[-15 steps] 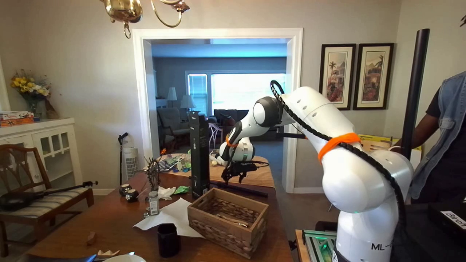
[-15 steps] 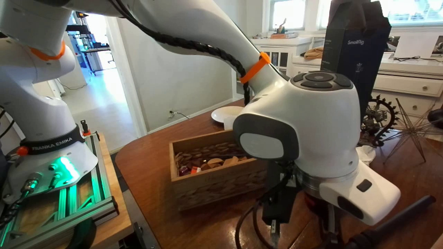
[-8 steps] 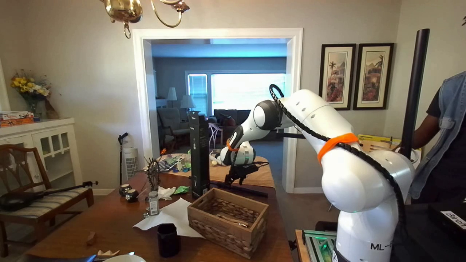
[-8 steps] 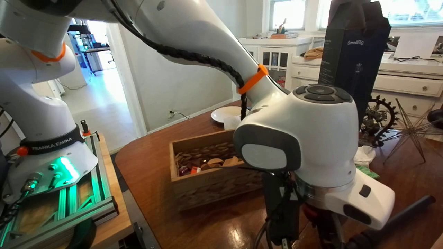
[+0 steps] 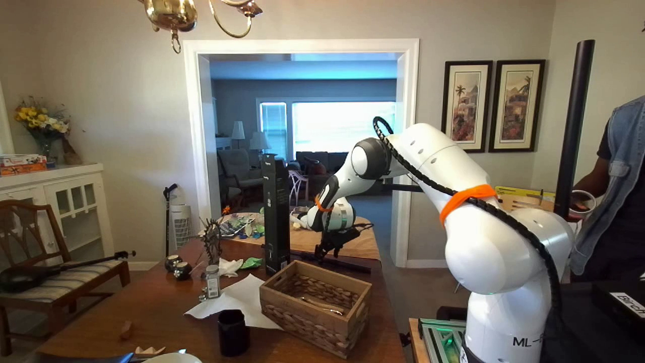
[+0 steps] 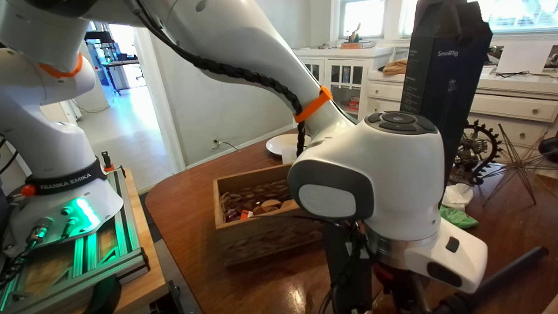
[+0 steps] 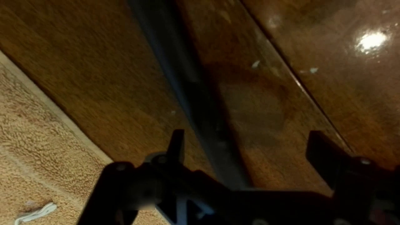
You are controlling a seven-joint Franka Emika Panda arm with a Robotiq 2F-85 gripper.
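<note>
Black two-fingered hand (image 7: 246, 135) hangs wide and empty above long black cylindrical tube (image 7: 187, 75), which lies flat because glossy brown wooden table (image 7: 93, 78) supports it.

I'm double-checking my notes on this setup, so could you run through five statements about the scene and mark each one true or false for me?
1. The gripper is open, and the black rod shows between its jaws in the wrist view. True.
2. The black container stands beside the wooden crate. True.
3. The wooden crate is empty. False: small pieces lie in it.
4. The tall black box stands upright on the table. True.
5. The black rod lies inside the wooden crate. False: it lies on the table.
</note>
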